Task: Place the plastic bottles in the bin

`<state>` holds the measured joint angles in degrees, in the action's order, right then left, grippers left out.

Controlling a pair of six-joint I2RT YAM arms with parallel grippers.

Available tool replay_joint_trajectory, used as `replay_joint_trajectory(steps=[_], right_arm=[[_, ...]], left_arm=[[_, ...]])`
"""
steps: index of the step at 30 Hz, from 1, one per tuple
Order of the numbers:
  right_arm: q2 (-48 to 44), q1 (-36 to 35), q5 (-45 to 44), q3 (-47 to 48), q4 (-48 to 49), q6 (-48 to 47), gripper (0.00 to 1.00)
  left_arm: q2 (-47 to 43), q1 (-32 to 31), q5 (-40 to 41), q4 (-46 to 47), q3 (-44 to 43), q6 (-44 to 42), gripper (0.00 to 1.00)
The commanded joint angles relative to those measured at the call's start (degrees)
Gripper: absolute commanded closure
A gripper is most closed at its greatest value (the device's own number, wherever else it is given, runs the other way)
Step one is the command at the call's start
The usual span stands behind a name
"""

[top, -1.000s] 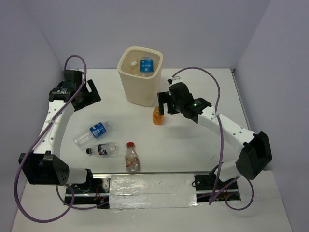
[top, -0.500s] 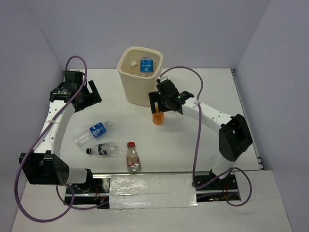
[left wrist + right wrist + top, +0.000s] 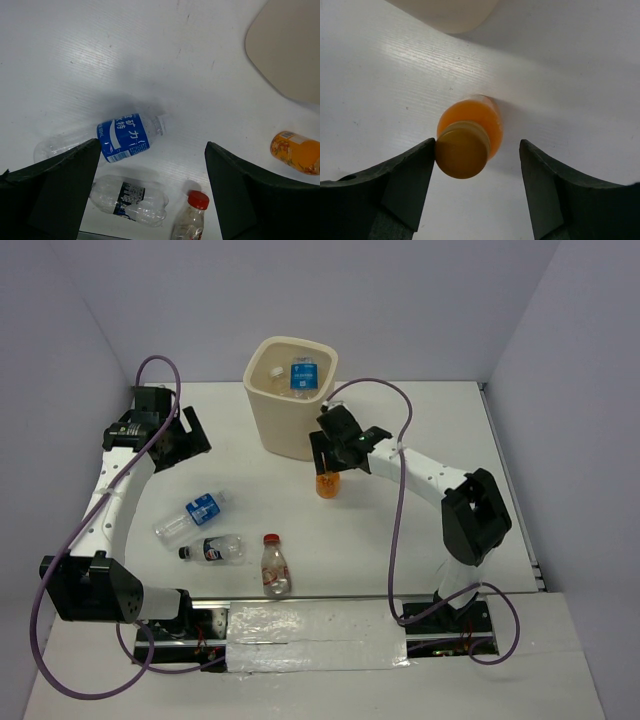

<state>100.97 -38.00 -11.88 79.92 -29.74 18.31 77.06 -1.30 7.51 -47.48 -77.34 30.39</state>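
The white worktop (image 3: 400, 530) carries everything here. At its far middle stands the cream bin (image 3: 285, 432), upright, with a blue-labelled bottle (image 3: 303, 376) and a clear bottle (image 3: 273, 373) already lying inside it.

The left end effector (image 3: 192, 432) hangs over the left side of the worktop, released and wide apart, with nothing between its fingers (image 3: 55, 185). The right end effector (image 3: 477, 150) is just in front of the bin, also released. Its two fingers (image 3: 550, 185) straddle the orange bottle (image 3: 327, 483): the left one appears to brush the cap, while the right one stands clearly apart.

Four bottles are outside the bin. A second blue-labelled bottle (image 3: 193, 515) lies on its side at left centre. Just nearer the bases lies the black-capped bottle (image 3: 213, 550), and beside it the red-capped bottle (image 3: 273, 566), its cap pointing away from the bases. The orange bottle, the smallest, stands upright close to the bin's front right corner.
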Motion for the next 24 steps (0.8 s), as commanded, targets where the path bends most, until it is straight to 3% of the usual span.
replay_joint_trajectory(steps=[1, 5, 11, 19, 24], right_arm=[[-0.68, -0.94, -2.09, 0.24, -0.50, -0.20, 0.27], [-1.12, -1.29, -2.89, -0.38, -0.50, -0.20, 0.45], [-2.26, -1.38, -3.32, 0.41, -1.55, 0.24, 0.58], [-12.89, -1.64, -9.12, 12.78, -8.58, -1.08, 0.61], [-10.80, -1.64, -10.53, 30.71, -11.13, -3.80, 0.61]], left_arm=[[-0.24, 0.16, -0.04, 1.69, -0.88, 0.81, 0.02], [-1.12, 0.16, -0.13, 2.57, -0.18, 1.07, 0.02], [-1.21, 0.07, 0.40, 2.13, -0.09, 0.72, 0.02], [-1.47, 0.07, 1.02, 1.61, -0.97, -0.07, 0.01], [-1.21, 0.16, 1.98, 1.17, -1.85, 0.02, 0.01]])
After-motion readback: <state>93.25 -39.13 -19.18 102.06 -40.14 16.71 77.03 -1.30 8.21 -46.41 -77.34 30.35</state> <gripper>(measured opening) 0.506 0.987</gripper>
